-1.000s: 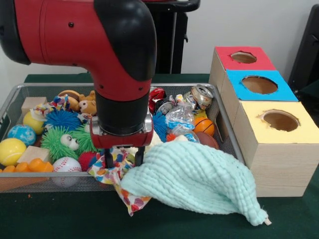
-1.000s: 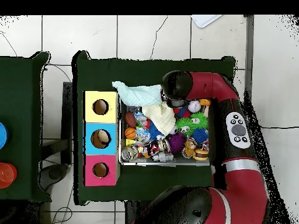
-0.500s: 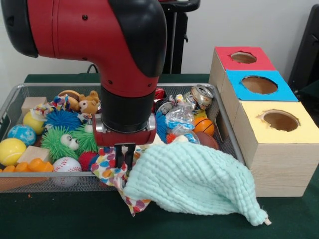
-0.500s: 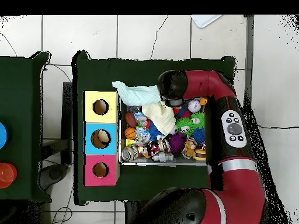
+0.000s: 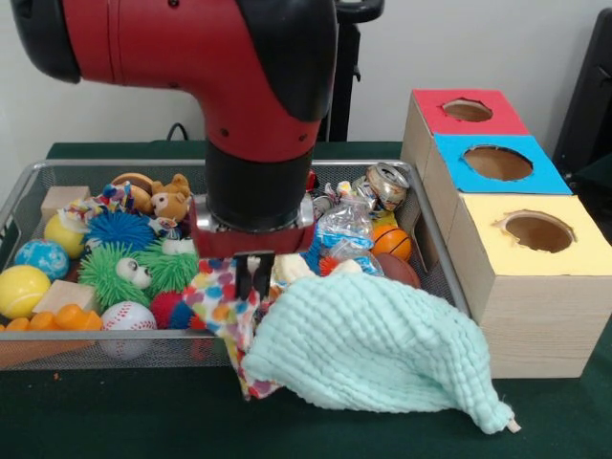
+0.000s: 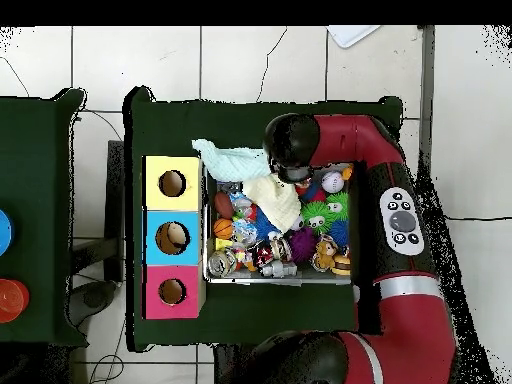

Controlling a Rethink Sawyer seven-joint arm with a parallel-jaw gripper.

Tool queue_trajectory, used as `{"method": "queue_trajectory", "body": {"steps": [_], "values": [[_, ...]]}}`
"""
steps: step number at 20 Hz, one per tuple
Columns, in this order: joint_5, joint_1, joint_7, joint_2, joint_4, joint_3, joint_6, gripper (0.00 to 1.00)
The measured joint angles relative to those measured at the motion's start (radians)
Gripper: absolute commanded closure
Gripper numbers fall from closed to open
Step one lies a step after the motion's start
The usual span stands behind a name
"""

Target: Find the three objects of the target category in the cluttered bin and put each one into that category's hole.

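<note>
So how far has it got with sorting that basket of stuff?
Nothing looks posted yet: the red, blue and yellow holes show nothing in them. The tool is shut on a colourful patterned cloth at the bin's front edge, beside the mint cloth. All the drops seem left.

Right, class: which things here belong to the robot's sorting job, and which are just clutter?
In the job: gripper, shut on the patterned cloth; mint cloth; holed boxes.
Just lying about: baseball; teddy bear; crushed can; basketball.

The mint cloth (image 5: 373,346) covers the bin's (image 5: 19,196) near right corner and toys beneath
</note>
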Motion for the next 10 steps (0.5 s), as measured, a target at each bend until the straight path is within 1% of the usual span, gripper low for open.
{"method": "queue_trajectory", "body": {"steps": [2, 3, 7, 10], "values": [[0.052, 0.001, 0.0, -0.026, 0.011, 0.0, 0.103, 1.0], [0.1, 0.003, 0.0, -0.051, 0.021, 0.0, 0.218, 1.0], [0.181, 0.016, 0.0, -0.102, 0.025, 0.001, 0.473, 1.0], [0.222, 0.03, 0.0, -0.13, 0.025, 0.001, 0.575, 1.0]]}}
